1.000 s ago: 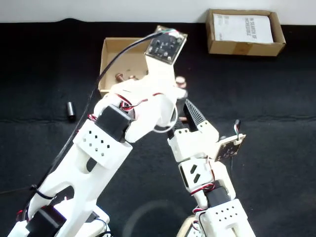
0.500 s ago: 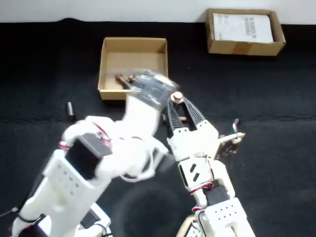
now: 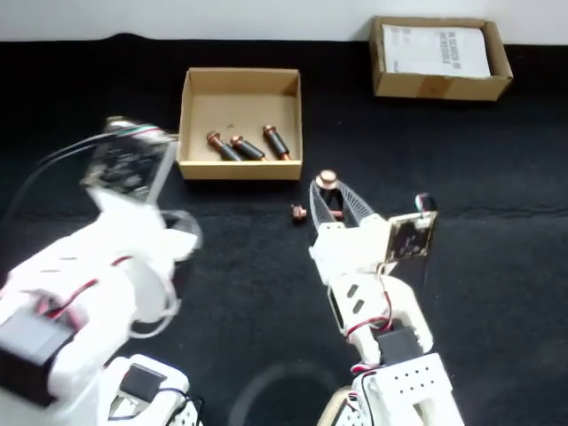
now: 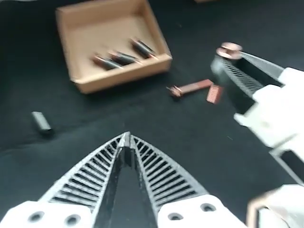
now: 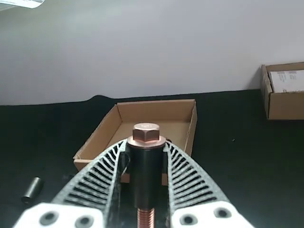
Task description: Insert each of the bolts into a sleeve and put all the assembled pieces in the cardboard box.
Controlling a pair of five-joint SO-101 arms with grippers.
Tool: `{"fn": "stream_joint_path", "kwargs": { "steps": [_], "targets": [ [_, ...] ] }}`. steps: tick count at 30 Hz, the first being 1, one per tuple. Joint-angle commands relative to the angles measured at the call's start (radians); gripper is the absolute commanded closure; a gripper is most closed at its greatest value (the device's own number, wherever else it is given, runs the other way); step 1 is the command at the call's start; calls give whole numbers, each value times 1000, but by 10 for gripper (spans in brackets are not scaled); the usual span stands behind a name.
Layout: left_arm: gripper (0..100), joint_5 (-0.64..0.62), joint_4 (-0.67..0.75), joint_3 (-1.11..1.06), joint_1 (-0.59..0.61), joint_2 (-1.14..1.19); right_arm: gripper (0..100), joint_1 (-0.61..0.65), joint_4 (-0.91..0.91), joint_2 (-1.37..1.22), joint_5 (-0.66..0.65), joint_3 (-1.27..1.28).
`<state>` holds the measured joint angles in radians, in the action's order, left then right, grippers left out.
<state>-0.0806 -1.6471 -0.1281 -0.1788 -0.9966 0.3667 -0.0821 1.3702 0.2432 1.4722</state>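
Note:
The cardboard box [image 3: 199,89] [image 4: 80,28] holds three bolts in sleeves [image 3: 248,145] [image 4: 122,57]. My right gripper [image 3: 327,190] [image 5: 146,159] is shut on a dark sleeve with a copper bolt through it [image 3: 327,181] [image 5: 146,166], held upright just in front of the box. A loose bolt [image 3: 299,212] [image 4: 191,88] lies on the cloth beside that gripper. A bare sleeve [image 4: 42,122] lies left of the box. My left gripper [image 4: 126,138] is shut and holds nothing, above the cloth in front of the box.
A second cardboard box [image 3: 439,86] with a printed sheet stands at the back right. The threaded end of the held bolt sticks out below its sleeve. The left arm [image 3: 115,266] fills the left front of the table.
The left arm has swung from over the box back to the left, uncovering the three pieces inside. The right gripper has kept its bolt and sleeve and moved slightly forward.

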Motion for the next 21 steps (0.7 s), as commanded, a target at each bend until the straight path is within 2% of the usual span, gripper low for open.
{"fn": "stream_joint_path", "kwargs": {
  "steps": [1,7,12,21],
  "targets": [
    [992,55,21,-1,143,-56,991,-4,-90,-1,5,-177],
    [992,74,21,-182,358,-166,991,-4,-312,-130,3,-463],
    [991,74,25,-455,409,-341,991,-4,-495,-344,3,-780],
    [991,74,367,-1135,414,-852,991,13,-872,-783,3,-1389]
  ]
}}
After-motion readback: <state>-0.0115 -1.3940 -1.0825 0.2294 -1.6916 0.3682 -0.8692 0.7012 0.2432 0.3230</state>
